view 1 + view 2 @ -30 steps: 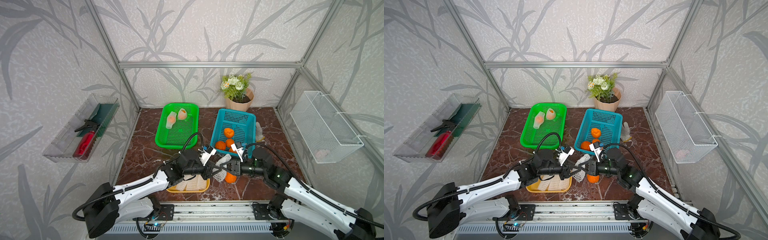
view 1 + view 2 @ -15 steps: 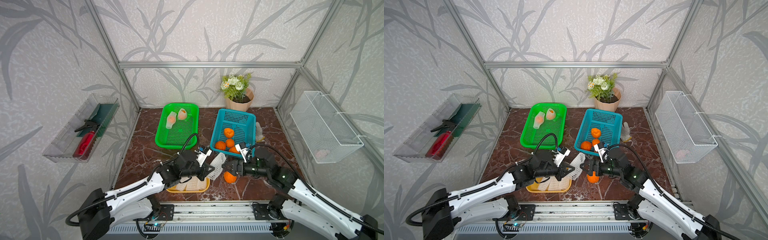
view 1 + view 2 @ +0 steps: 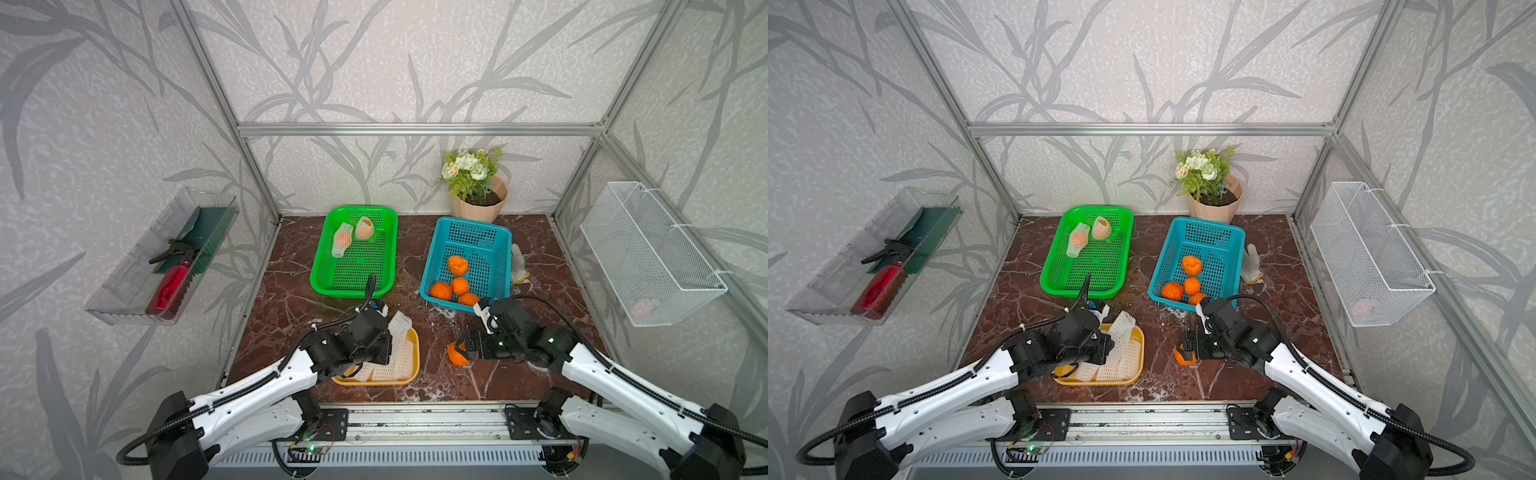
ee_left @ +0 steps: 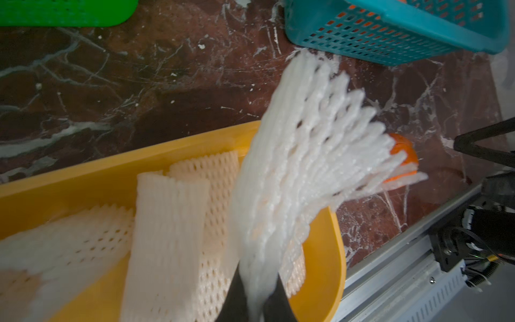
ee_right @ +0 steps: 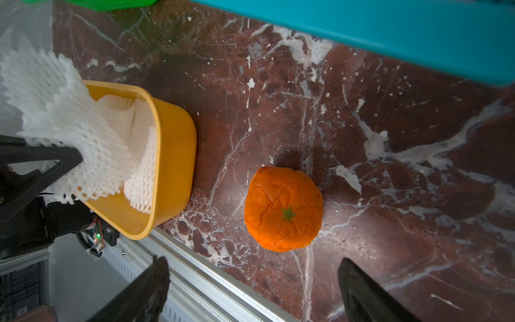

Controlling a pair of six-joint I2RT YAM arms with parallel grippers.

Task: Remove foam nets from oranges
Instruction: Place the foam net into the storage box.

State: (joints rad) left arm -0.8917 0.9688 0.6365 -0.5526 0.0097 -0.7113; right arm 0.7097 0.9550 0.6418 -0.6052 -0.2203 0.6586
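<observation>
My left gripper is shut on one end of a white foam net, which stands up over the yellow tray; the net is empty. Flattened nets lie in that tray. A bare orange sits on the marble between the tray and the blue basket. My right gripper hangs open just over it, fingers wide apart and not touching it. Several bare oranges lie in the blue basket. Two oranges in nets lie in the green basket.
A flower pot stands at the back. A work glove lies right of the blue basket. A white wire basket hangs on the right wall. A clear tray with a red spray bottle hangs on the left wall. A metal rail runs along the front edge.
My left gripper has pulled the net off the orange and carried it left over the yellow tray. My right gripper has opened over the orange, which already lay on the table.
</observation>
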